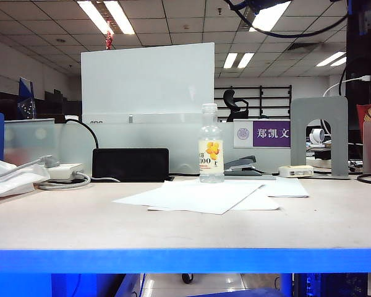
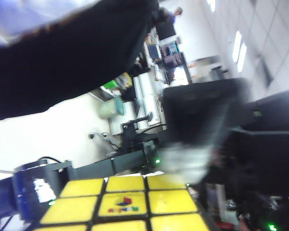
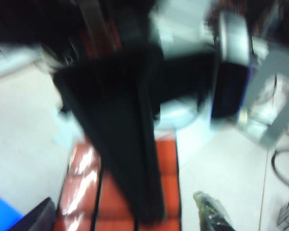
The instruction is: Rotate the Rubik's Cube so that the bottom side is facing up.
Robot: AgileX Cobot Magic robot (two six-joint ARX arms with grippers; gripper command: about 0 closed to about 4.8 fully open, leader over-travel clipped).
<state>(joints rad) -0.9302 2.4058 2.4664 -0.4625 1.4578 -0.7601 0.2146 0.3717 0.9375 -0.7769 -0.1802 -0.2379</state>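
Counter [image 1: 62,223]: it is filling the lower half of the exterior view, with a blue strip [image 1: 185,260] running along its front edge. The front part is lying bare.
White papers [image 1: 191,195]: they are lying flat near the middle of the counter, overlapping each other.
Drink bottle [image 1: 211,145]: it is standing upright just behind the papers, near the middle of the frame.
Back edge: a black box [image 1: 130,164] is sitting left of the bottle, a stapler [image 1: 242,166] just right of it, and a grey bookend [image 1: 319,133] further right. A white board [image 1: 147,77] is standing behind them all.
Rubik's Cube [image 2: 127,204]: it is not showing in the exterior view. In the left wrist view its yellow face, with a small logo on the middle sticker, is filling the lower middle of the frame. In the right wrist view a red face [image 3: 166,183] is showing at the lower middle.
Bottom side: I cannot tell where the blue face is pointing.
Left pincer [image 2: 135,144]: it is sitting right by the cube; a dark finger [image 2: 62,57] is crossing the upper left of the frame. It is gripping the cube.
Right pincer [image 3: 130,144]: a dark blurred finger [image 3: 120,130] is crossing over the red face. It is open.
Arms: only a bit of the right arm is showing at the top of the exterior view.
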